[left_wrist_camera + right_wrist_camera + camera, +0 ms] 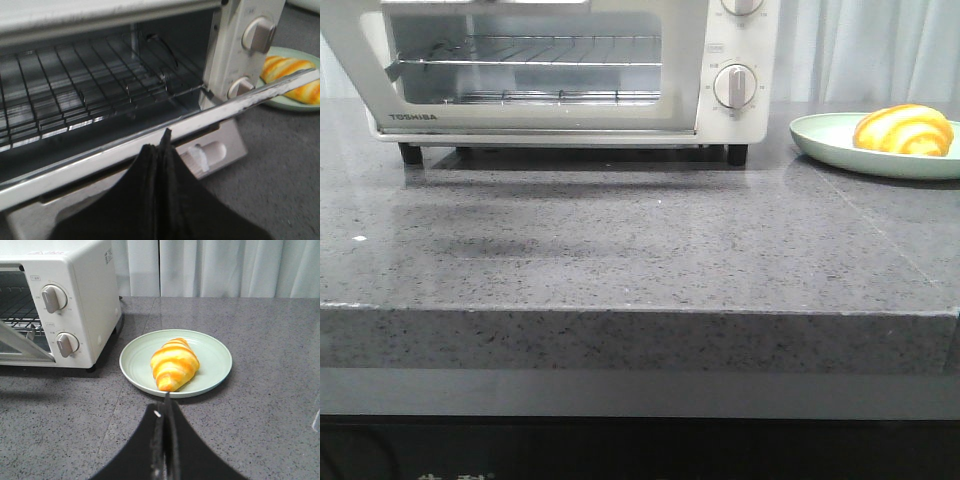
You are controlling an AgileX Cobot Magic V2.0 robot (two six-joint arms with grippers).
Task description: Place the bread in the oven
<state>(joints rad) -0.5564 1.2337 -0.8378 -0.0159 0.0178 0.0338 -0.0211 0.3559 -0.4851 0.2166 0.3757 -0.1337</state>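
Black fingers of the left gripper (165,137) are pressed together, empty, just at the open door's edge of the oven (550,70). Rightward, the right gripper (166,400), likewise closed and empty, faces the bread (174,364) lying on the green plate (215,352) beside the oven.

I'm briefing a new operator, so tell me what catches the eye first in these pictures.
The orange-and-yellow striped bread stands out, lying on a pale green plate on the grey counter, to the right of the oven. Next comes the white oven itself at the back left, its door partly open in the left wrist view, with a bare wire rack inside. Both claws look shut: the left claw at the door edge, the right claw facing the plate.
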